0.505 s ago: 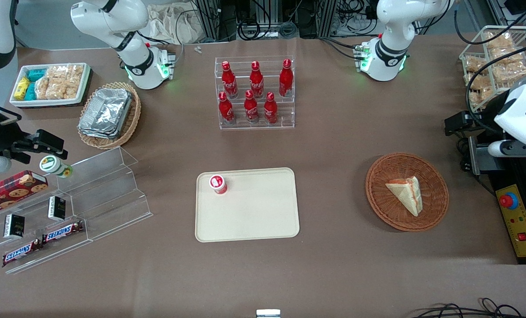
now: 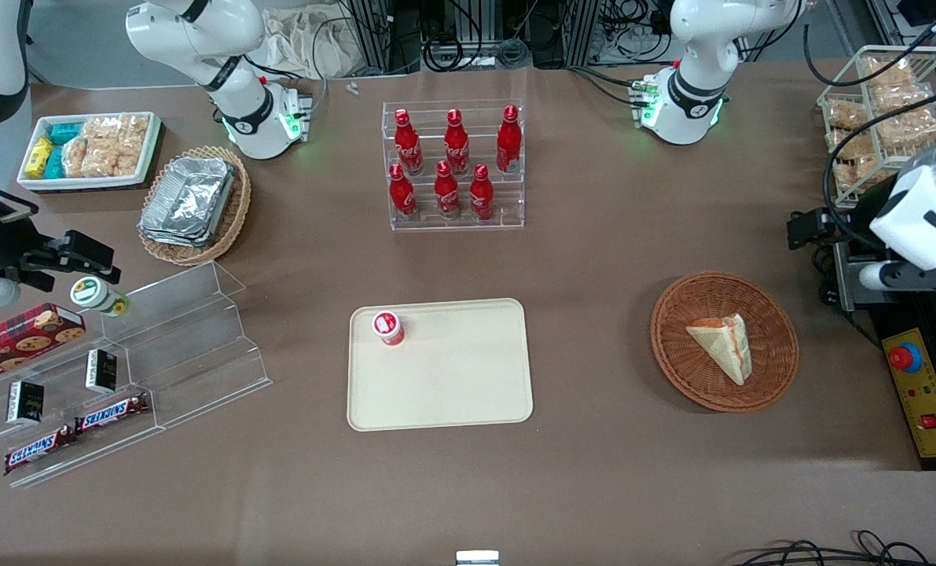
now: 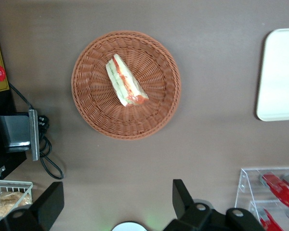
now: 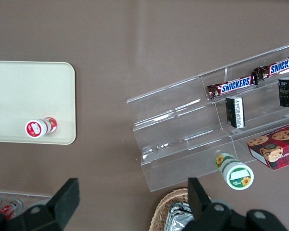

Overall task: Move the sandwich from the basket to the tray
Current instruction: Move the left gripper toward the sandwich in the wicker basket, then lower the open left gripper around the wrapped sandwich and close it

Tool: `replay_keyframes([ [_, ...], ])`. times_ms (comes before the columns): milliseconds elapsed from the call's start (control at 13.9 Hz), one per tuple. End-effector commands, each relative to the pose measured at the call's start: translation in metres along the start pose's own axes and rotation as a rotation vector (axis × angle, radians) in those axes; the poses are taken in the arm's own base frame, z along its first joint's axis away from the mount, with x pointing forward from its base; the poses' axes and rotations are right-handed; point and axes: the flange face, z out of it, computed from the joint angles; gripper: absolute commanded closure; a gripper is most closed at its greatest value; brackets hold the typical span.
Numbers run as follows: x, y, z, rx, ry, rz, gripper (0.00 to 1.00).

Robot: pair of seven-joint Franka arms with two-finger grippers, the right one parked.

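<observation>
Hovering wide open above table, gripper [image 3: 116, 204] apart from basket [image 3: 91, 113] cradling sandwich [image 3: 124, 85].

brown table [image 2: 593, 259], tray [image 2: 452, 385], basket [image 2: 676, 358], bottle rack [image 2: 456, 220], hand [image 3: 113, 204] above

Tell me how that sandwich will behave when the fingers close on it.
The sandwich looks like soft white bread, so it would probably squash under a firm grip. Its layered filling shows at the edge and may slide apart. It lies flat in the basket; the open gripper hangs above the table beside it.
</observation>
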Motion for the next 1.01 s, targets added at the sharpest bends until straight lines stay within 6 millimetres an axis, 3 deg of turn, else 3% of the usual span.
replay_keyframes([
  [0,-0.002,0.007,0.040,0.033,0.069,-0.121,0.00],
  [288,-0.005,0.002,0.115,0.018,0.141,-0.169,0.00],
  [432,-0.005,-0.012,0.145,0.012,0.139,-0.239,0.00],
  [649,-0.004,-0.026,0.181,0.000,0.148,-0.314,0.00],
  [937,0.022,-0.025,0.225,-0.046,0.176,-0.455,0.00],
])
